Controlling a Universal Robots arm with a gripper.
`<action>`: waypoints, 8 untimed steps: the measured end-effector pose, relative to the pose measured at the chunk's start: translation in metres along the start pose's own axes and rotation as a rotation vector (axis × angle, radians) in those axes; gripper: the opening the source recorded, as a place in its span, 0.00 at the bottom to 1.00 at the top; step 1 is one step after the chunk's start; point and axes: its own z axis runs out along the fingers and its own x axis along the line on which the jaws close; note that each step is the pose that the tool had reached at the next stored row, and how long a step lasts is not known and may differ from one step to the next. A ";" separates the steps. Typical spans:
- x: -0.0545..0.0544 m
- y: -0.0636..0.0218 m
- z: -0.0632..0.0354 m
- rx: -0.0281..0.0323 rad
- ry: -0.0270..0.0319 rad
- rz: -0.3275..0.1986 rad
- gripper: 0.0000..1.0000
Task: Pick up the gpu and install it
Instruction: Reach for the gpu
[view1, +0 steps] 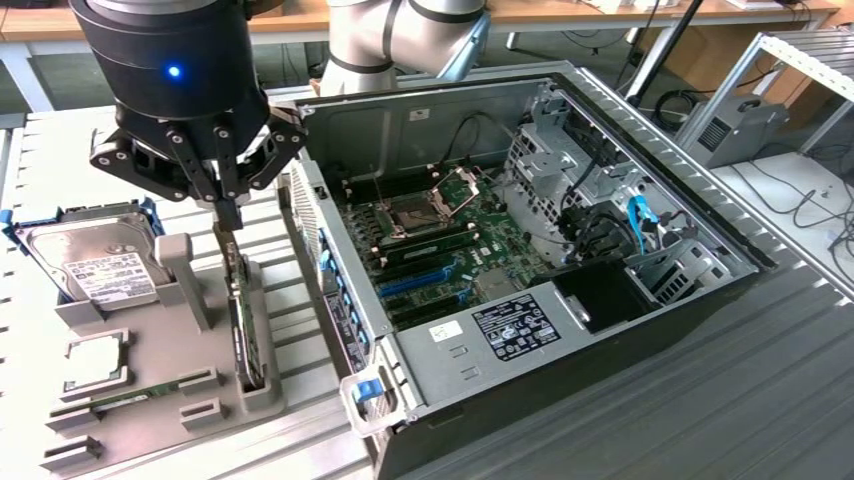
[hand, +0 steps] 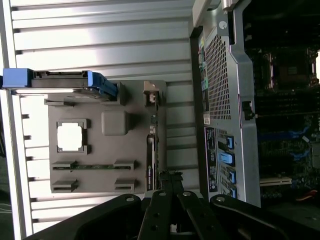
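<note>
The gpu (view1: 242, 330) stands on its edge in a slot along the side of a grey holder tray (view1: 160, 390) that faces the computer case. It shows as a thin dark strip, and in the wrist view the gpu (hand: 150, 157) runs along the tray's edge. My gripper (view1: 227, 218) hangs well above the card, near its middle, with its fingers pressed together, shut. In the wrist view the gripper (hand: 168, 176) sits beside the card's line, and I see nothing between its fingers.
An open computer case (view1: 694, 210) lies at the exterior view's right, its motherboard (view1: 447, 250) and blue slots (view1: 414, 285) exposed. The tray also holds a hard drive (view1: 100, 265) in a blue frame, a square chip (view1: 94, 360) and a memory stick (view1: 134, 397).
</note>
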 end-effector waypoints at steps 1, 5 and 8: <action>0.000 -0.0002 0.0000 0.0000 0.0000 0.000 0.11; 0.000 -0.0012 -0.0001 0.0001 0.0001 0.000 0.11; 0.000 -0.0019 -0.0001 0.0001 0.0000 0.000 0.11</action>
